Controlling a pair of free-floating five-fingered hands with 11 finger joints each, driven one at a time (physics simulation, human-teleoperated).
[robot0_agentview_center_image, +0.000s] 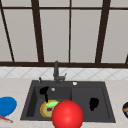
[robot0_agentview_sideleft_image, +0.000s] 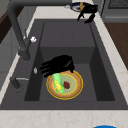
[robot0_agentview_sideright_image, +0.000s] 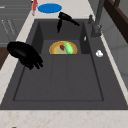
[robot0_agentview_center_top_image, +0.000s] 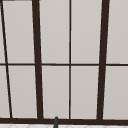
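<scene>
Lying in the left basin of the dark sink (robot0_agentview_center_image: 27, 105): a round plate (robot0_agentview_sideleft_image: 75, 91) with a yellow rim and pale green centre, carrying a green and yellow corn cob (robot0_agentview_sideleft_image: 57, 82) and a small dark red bit (robot0_agentview_sideleft_image: 66, 85). Hovering just over the plate's back edge, near the faucet (robot0_agentview_center_image: 56, 71): the left hand (robot0_agentview_sideleft_image: 58, 65), fingers spread straight toward the faucet side, holding nothing, with fingertips just over the cob's end in the left side view; whether touching, cannot tell. Hanging over the sink's flat right draining board: the right hand (robot0_agentview_sideright_image: 25, 55), fingers loosely relaxed and pointing down, clasping nothing. Blocking part of the plate in the front view: a big red ball (robot0_agentview_center_image: 67, 115) at the sink's front edge. Showing left of the sink on the worktop (robot0_agentview_center_image: 12, 85): a blue disc (robot0_agentview_center_image: 7, 105) and a red utensil (robot0_agentview_center_image: 5, 119). Showing past the sink in the left side view: a dark bowl (robot0_agentview_sideleft_image: 78, 6). Looking above the sink in the upper view: a window (robot0_agentview_center_top_image: 70, 62) with dark bars.
</scene>
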